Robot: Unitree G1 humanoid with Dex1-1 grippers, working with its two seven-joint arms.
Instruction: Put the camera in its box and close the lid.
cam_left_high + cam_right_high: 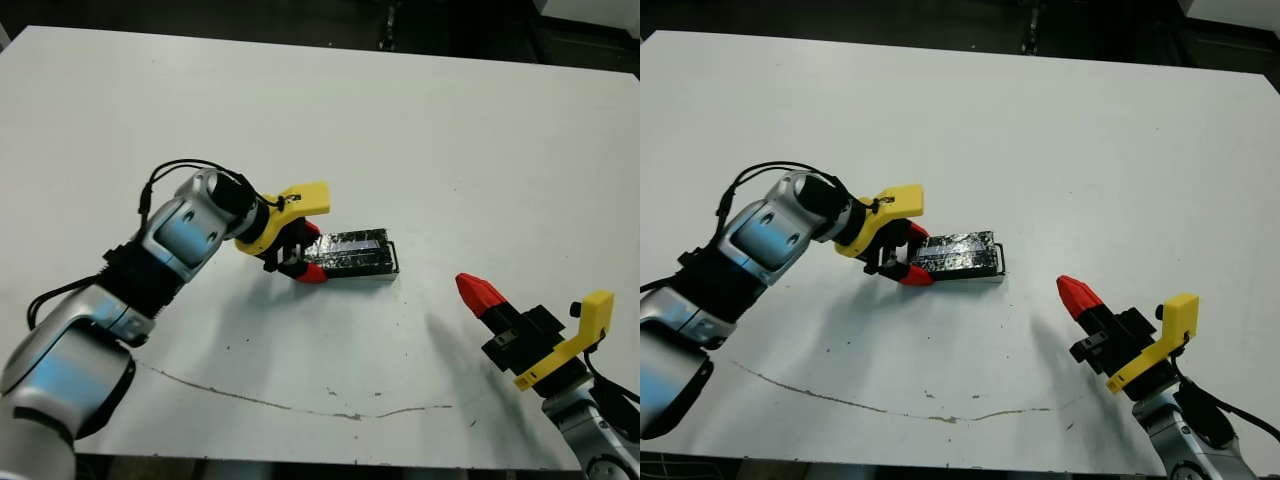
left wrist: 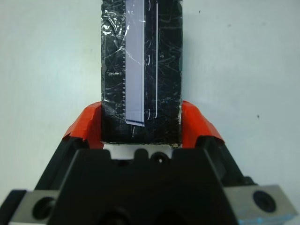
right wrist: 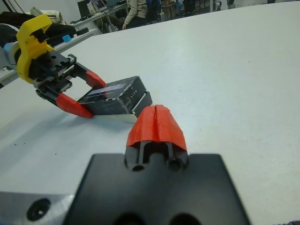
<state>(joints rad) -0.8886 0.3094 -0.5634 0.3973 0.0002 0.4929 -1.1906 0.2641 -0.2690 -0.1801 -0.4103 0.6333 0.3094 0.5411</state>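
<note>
Black lid (image 1: pixel 352 252) is on the box (image 3: pixel 123 118) but not yet fully seated, its end straddled by the left gripper (image 1: pixel 302 254); the right gripper (image 1: pixel 1077 293) is held closed, empty. Task judged nearly done; camera unseen.

The left arm (image 1: pixel 160 260) has silver-grey rounded shells, black joints and a thin black cable looping over its wrist. A yellow bracket sits behind the left gripper (image 1: pixel 300 255), whose black body carries two red-tipped fingers (image 2: pixel 84 124). The right gripper (image 1: pixel 1085 300) looks alike: red tips, black body, yellow bracket, silver plate with screw holes.
</note>
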